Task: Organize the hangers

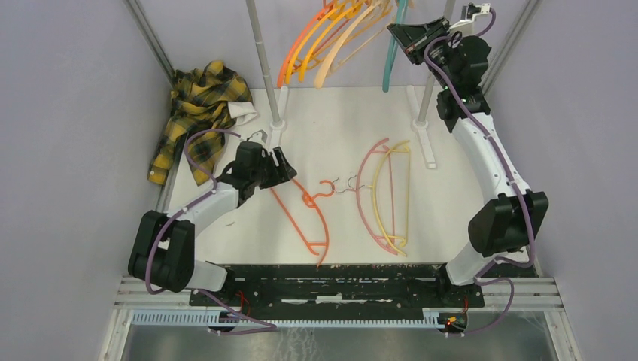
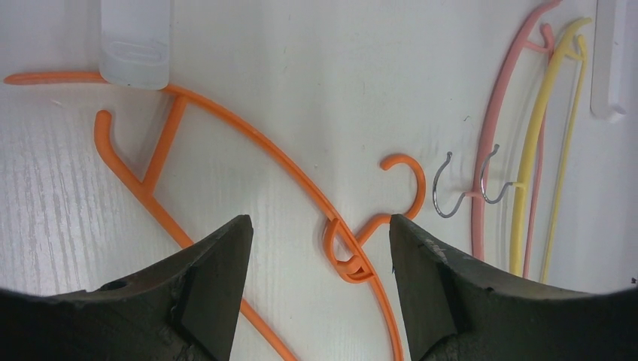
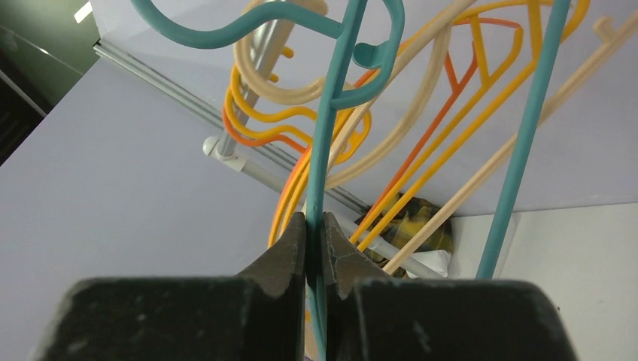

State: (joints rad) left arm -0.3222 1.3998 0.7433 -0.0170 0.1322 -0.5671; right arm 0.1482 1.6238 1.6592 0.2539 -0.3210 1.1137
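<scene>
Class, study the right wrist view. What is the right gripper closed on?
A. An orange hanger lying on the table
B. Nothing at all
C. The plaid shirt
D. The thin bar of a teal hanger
D: the right gripper is shut, with the thin bar of the teal hanger pinched between its fingertips.

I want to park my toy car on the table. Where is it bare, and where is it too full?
Bare: the far table strip between the left pole and right pole, and the patch between the yellow hanger and the right arm. Crowded: the middle, around the orange hanger and pink hanger.
</scene>
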